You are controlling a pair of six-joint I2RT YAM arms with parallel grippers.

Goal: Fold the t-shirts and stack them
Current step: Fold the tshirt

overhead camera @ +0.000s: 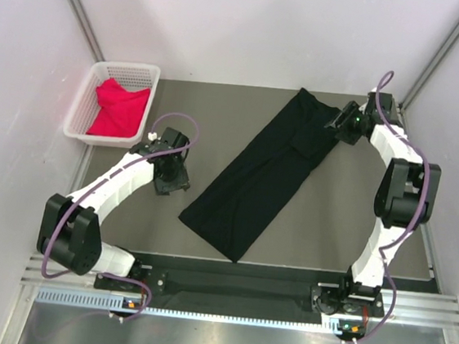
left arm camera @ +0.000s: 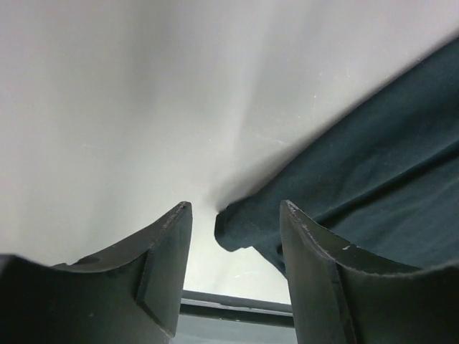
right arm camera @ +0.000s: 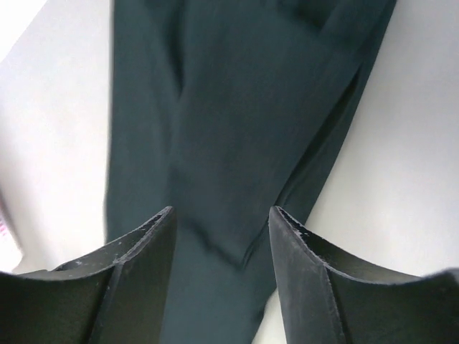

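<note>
1. A large black cloth t-shirt (overhead camera: 262, 171) lies in a long diagonal strip.
2. A bright red-pink cloth t-shirt (overhead camera: 119, 109) fills a white plastic lattice basket (overhead camera: 84, 107).
3. The left gripper (overhead camera: 171, 184), fingers spread and empty, is beside the strip's near corner.
4. The right gripper (overhead camera: 339, 122), also spread and empty, is at its far end.

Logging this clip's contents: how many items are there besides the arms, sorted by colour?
Black t-shirt: 1
Red-pink t-shirt: 1
White basket: 1
Total: 3
</note>
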